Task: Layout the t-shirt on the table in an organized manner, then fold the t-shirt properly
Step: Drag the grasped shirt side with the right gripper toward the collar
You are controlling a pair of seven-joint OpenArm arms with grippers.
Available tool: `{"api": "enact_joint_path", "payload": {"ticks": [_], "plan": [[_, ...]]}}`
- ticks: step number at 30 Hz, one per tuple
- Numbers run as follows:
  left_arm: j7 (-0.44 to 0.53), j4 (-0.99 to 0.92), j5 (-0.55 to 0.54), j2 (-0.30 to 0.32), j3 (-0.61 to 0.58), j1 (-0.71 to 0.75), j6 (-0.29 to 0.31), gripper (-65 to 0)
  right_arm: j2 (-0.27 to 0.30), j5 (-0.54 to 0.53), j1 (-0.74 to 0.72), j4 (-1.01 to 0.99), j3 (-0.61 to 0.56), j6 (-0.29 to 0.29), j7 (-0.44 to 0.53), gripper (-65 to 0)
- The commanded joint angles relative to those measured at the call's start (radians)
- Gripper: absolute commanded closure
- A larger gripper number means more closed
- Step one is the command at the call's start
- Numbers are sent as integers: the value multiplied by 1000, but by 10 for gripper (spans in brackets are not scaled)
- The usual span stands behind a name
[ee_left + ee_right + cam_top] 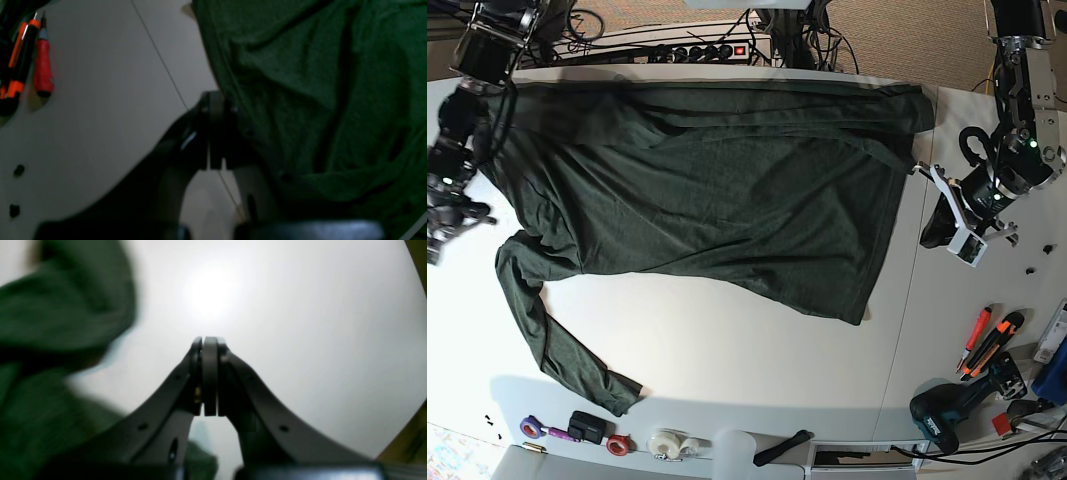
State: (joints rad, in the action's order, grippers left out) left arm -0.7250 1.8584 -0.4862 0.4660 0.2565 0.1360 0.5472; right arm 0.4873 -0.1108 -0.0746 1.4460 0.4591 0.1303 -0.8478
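Note:
The dark green t-shirt lies spread across the white table, with one long sleeve trailing toward the front left. My left gripper hovers just off the shirt's right edge, jaws shut with nothing seen between them. In the left wrist view this gripper sits beside the wrinkled cloth of the t-shirt, over the table's seam. At the table's left edge my right gripper is beside the shirt. In the right wrist view it is shut and empty above bare table, with the blurred t-shirt to its left.
Orange and red hand tools and a cordless drill lie at the front right; the tools also show in the left wrist view. Tape rolls line the front edge. A power strip and cables sit behind the table.

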Motion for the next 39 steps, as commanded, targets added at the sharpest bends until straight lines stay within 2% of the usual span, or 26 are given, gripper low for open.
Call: {"api": "enact_joint_path", "payload": {"ticks": [1, 5, 8, 9, 11, 18, 23, 29, 31, 32, 39], "plan": [[28, 16, -16, 14, 8, -11, -3, 0, 20, -39, -31, -15, 20, 16, 36, 0], [38, 16, -15, 14, 8, -11, -3, 0, 21, -100, -129, -183, 47, 139, 81, -15], [37, 16, -15, 14, 8, -11, -3, 0, 20, -140, -222, -349, 46, 163, 121, -173], [37, 16, -15, 14, 8, -11, -3, 0, 20, -146, -253, -403, 46, 180, 128, -205], [37, 16, -15, 14, 8, -11, -3, 0, 20, -158, -308, -499, 46, 219, 141, -228], [37, 16, -28, 14, 8, -11, -3, 0, 16, -162, -396, -612, 46, 233, 174, -228], [37, 16, -38, 14, 8, -11, -3, 0, -27, -150, -402, -615, 46, 216, 194, -224], [37, 16, -37, 14, 8, -11, -3, 0, -98, -75, -405, -690, 44, 159, 266, -94], [36, 16, -38, 14, 8, -11, -3, 0, -114, -75, -406, -698, 44, 158, 284, -18], [36, 16, -38, 14, 8, -11, -3, 0, -122, -76, -411, -698, 44, 159, 291, 0], [37, 16, -37, 14, 8, -11, -3, 0, -134, -94, -531, -697, 44, 196, 298, 0]]}}
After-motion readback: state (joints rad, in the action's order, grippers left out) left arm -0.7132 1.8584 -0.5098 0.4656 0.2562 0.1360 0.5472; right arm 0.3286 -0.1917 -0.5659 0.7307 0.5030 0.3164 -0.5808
